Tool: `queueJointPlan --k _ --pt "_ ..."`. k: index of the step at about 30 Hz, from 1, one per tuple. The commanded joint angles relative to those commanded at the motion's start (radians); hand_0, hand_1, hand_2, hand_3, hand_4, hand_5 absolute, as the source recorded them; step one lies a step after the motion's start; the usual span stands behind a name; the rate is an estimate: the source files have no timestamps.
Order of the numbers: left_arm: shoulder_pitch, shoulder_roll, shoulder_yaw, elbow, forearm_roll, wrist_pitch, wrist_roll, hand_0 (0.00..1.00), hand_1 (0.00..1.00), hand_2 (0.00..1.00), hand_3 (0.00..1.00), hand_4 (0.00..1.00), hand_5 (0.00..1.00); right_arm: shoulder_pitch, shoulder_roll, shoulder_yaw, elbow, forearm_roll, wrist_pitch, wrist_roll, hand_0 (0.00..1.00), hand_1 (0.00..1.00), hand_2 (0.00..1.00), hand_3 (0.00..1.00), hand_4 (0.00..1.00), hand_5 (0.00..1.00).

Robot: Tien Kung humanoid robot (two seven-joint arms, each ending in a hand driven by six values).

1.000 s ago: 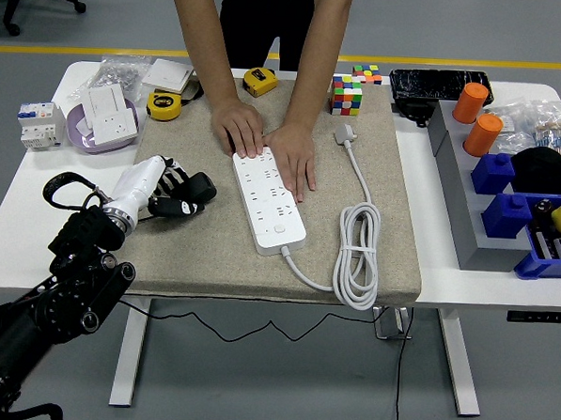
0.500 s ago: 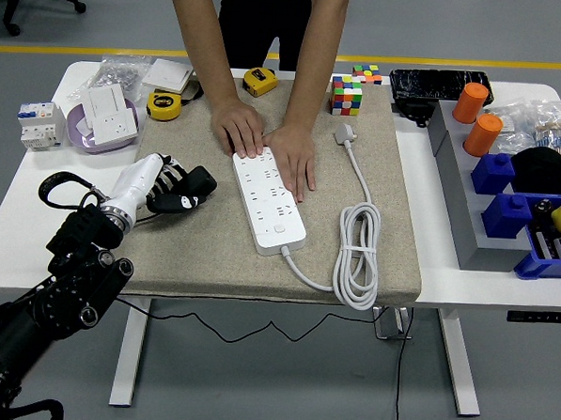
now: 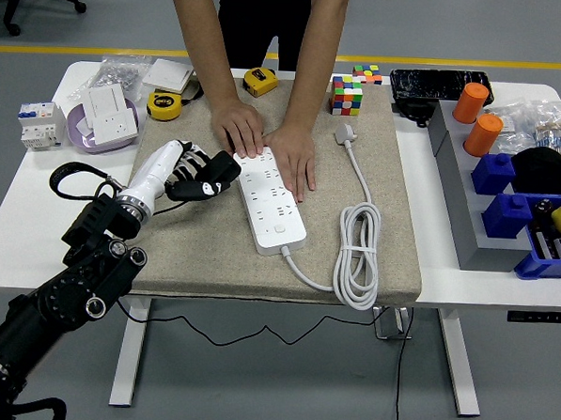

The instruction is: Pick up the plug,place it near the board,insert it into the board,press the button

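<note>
My left hand (image 3: 196,173) hovers over the beige mat (image 3: 194,238), fingers curled around a black plug (image 3: 214,176). It sits just left of the white power strip (image 3: 271,205), whose round button (image 3: 279,229) is near the strip's near end. A person at the far side presses both hands (image 3: 240,128) (image 3: 294,162) flat on the strip's far half. The strip's white cable lies coiled (image 3: 357,256) to the right and ends in a white plug (image 3: 345,133). No right arm shows.
Yellow tape measures (image 3: 164,105) (image 3: 260,80), a purple bowl holding a socket (image 3: 104,121) and a breaker (image 3: 38,125) lie at the back left. Rubik's cubes (image 3: 347,94) stand at the mat's far edge. Orange cylinders (image 3: 482,133), a grey tray (image 3: 455,196) and blue bins (image 3: 534,219) fill the right.
My left hand has lifted with the black plug and moved right and farther in, from the mat's left part to just beside the strip. The person's hands have stayed put.
</note>
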State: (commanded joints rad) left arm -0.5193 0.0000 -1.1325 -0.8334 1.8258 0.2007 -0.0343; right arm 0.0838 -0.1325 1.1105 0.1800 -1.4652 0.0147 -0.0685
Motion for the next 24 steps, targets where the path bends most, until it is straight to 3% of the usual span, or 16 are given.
queueJointPlan --k 5,10,13,14,18,20,24 --pt "-0.044 0.0 0.113 -0.022 -0.112 -0.019 0.001 0.338 0.368 0.406 0.456 0.634 0.169 0.0 0.002 0.003 0.0 0.001 0.0 0.0 0.805 0.716 0.694 0.607 0.889 0.569" --pt "-0.081 0.007 0.206 -0.001 -0.21 -0.06 0.005 0.354 0.397 0.416 0.468 0.614 0.134 0.001 0.003 0.005 0.0 0.004 -0.001 0.0 0.805 0.716 0.693 0.605 0.889 0.569" --pt "-0.087 0.007 0.212 0.009 -0.22 -0.077 0.009 0.354 0.397 0.416 0.468 0.614 0.134 0.002 0.003 0.006 0.0 0.004 -0.001 -0.001 0.805 0.716 0.693 0.605 0.889 0.569" --pt "-0.088 0.006 0.21 0.013 -0.216 -0.079 0.01 0.389 0.457 0.446 0.494 0.586 0.061 0.002 0.003 0.007 0.0 0.003 -0.001 -0.001 0.805 0.716 0.693 0.607 0.889 0.569" --pt "-0.088 0.006 0.191 0.034 -0.191 -0.084 0.013 0.389 0.457 0.446 0.494 0.586 0.061 0.003 0.003 0.004 0.0 0.005 -0.001 0.0 0.805 0.716 0.693 0.607 0.889 0.569" --pt "-0.084 0.005 0.174 0.042 -0.156 -0.074 0.015 0.412 0.505 0.47 0.506 0.556 0.002 0.003 0.003 0.004 0.0 0.005 -0.001 0.0 0.806 0.716 0.694 0.605 0.889 0.569" --pt "-0.074 0.006 0.143 0.044 -0.091 -0.049 0.014 0.412 0.505 0.47 0.506 0.556 0.002 0.0 0.003 0.007 0.0 0.0 0.0 0.0 0.806 0.716 0.694 0.605 0.889 0.569"
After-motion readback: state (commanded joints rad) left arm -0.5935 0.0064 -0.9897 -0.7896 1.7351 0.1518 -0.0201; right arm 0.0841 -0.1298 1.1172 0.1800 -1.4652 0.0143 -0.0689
